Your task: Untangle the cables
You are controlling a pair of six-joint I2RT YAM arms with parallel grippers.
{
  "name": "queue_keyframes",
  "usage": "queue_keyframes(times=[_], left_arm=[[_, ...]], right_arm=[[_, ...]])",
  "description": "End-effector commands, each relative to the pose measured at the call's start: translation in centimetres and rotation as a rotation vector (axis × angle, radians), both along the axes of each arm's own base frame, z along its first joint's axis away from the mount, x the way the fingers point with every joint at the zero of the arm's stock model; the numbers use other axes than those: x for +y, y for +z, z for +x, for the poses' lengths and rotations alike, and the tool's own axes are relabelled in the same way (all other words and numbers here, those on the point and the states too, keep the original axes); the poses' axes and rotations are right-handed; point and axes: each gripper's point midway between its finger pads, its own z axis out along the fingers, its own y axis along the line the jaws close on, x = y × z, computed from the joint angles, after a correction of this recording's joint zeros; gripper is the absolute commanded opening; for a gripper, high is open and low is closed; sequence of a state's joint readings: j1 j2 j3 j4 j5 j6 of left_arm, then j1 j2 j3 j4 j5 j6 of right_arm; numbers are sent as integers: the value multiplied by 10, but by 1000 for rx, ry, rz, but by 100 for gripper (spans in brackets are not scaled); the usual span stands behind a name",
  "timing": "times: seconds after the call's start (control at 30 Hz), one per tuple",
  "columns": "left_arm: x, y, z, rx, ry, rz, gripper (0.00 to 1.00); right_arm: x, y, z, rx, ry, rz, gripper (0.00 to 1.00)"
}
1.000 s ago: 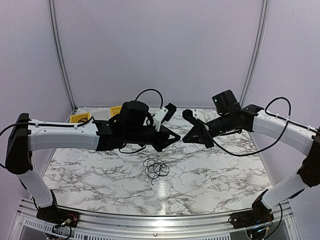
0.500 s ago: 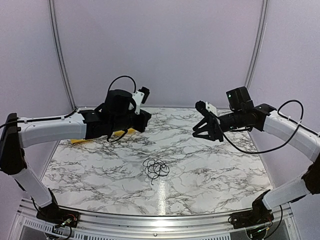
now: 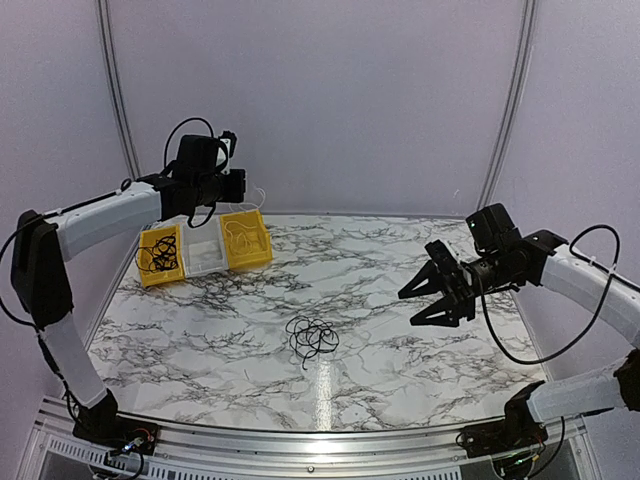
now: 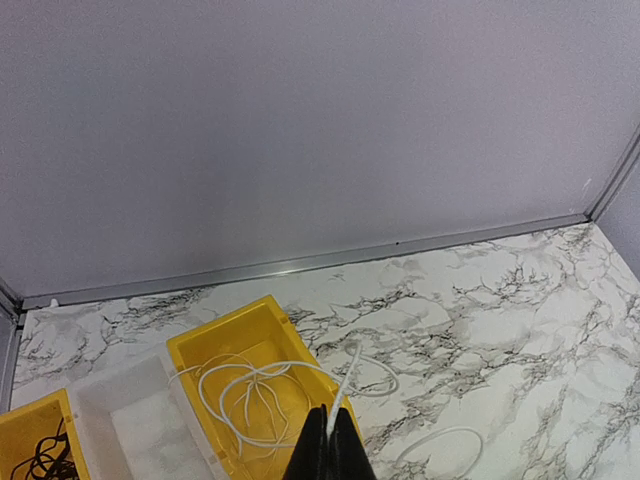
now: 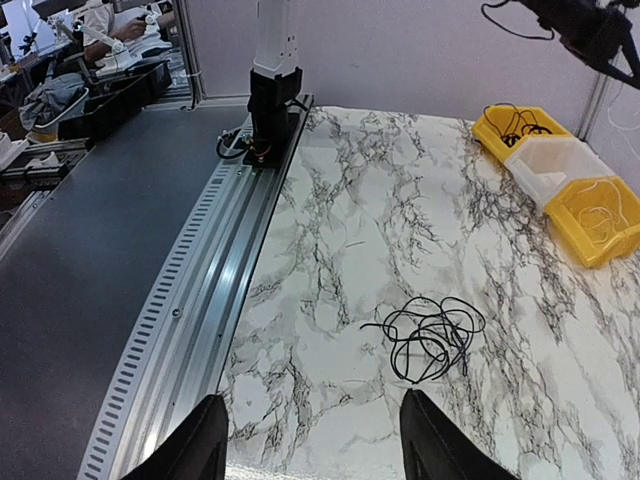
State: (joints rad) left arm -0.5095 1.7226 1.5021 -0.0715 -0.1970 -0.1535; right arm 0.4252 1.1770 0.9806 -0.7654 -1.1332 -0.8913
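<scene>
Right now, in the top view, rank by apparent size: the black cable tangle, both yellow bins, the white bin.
1. Yellow bin with white cable and yellow bin with black cables: alike, largest.
2. Black cable tangle: similar; nearer camera, unsure.
3. White bin: smallest.

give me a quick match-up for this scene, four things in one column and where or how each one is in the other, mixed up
Things
1 white cable
2 black tangle
3 right gripper
4 left gripper

States
a open, holding nothing
b shut on the white cable
c lying loose on the table
d trailing into a yellow bin

Pairs: 1-d, 2-c, 3-a, 4-b
</scene>
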Motion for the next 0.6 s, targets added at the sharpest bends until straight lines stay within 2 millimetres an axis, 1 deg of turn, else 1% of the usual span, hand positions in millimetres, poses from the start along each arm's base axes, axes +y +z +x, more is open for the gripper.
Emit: queue_keyframes(times=[0.0, 0.1, 0.13, 0.2, 0.33, 0.57], left_arm=[[-3, -42, 16, 111, 1, 38, 0], [-4, -56, 28, 137, 14, 29, 0], [-5, -64, 32, 150, 18, 31, 0], [-5, -73, 36, 162, 23, 36, 0], [-3, -86, 43, 181, 37, 49, 0], [6, -103, 55, 205, 75, 64, 0]], right_arm=[[-3, -3, -17, -17, 63, 46, 59], [-5, -4, -20, -41, 66, 52, 59], [-6, -4, -21, -53, 63, 54, 58], [-7, -7, -20, -75, 41, 48, 59], [-9, -19, -14, -93, -9, 19, 58], [-9, -26, -6, -98, -37, -3, 57]])
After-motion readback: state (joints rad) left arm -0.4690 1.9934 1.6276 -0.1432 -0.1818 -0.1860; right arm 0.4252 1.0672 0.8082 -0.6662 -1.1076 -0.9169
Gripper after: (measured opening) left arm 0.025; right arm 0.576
